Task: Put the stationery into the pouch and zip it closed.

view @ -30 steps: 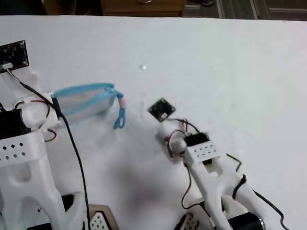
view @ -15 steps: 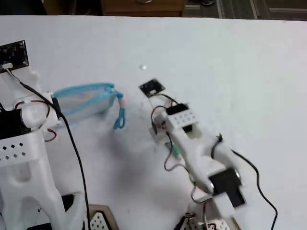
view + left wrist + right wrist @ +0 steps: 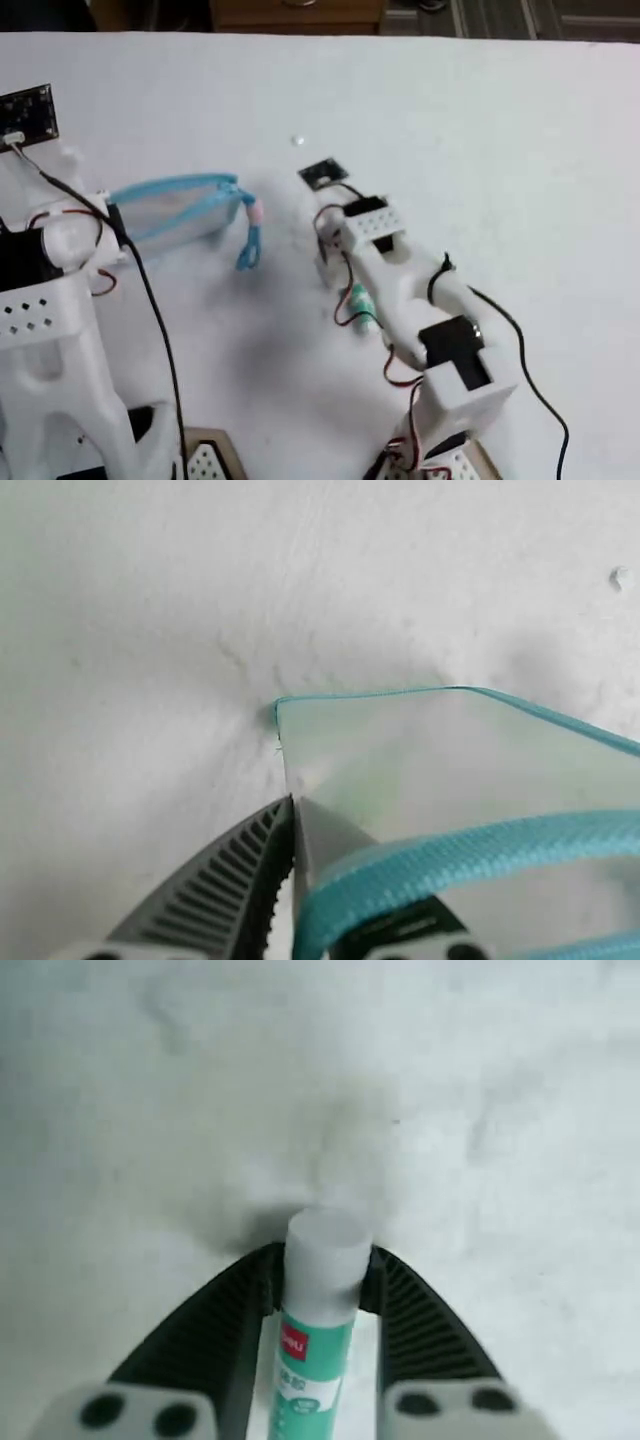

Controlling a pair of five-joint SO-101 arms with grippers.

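Observation:
A clear pouch (image 3: 175,208) with teal trim lies at the left of the white table, its pink-and-blue zipper pull (image 3: 250,238) hanging off its right end. My left gripper (image 3: 293,808) is shut on the pouch (image 3: 440,760) at its left corner, beside the teal strap (image 3: 450,865). It meets the pouch's left end (image 3: 112,215) in the high view. My right gripper (image 3: 322,1260) is shut on a glue stick (image 3: 315,1350) with a green body and white cap, just above the table. The glue stick (image 3: 358,300) shows under the right arm, to the right of the pouch.
The white cloth-covered table (image 3: 480,130) stretches open behind and to the right. A small white speck (image 3: 297,141) lies behind the pouch. Cables (image 3: 160,330) trail from both arms near the front edge.
The right arm has swung left and farther back toward the pouch, with the glue stick in its gripper. The left arm and the pouch have stayed still.

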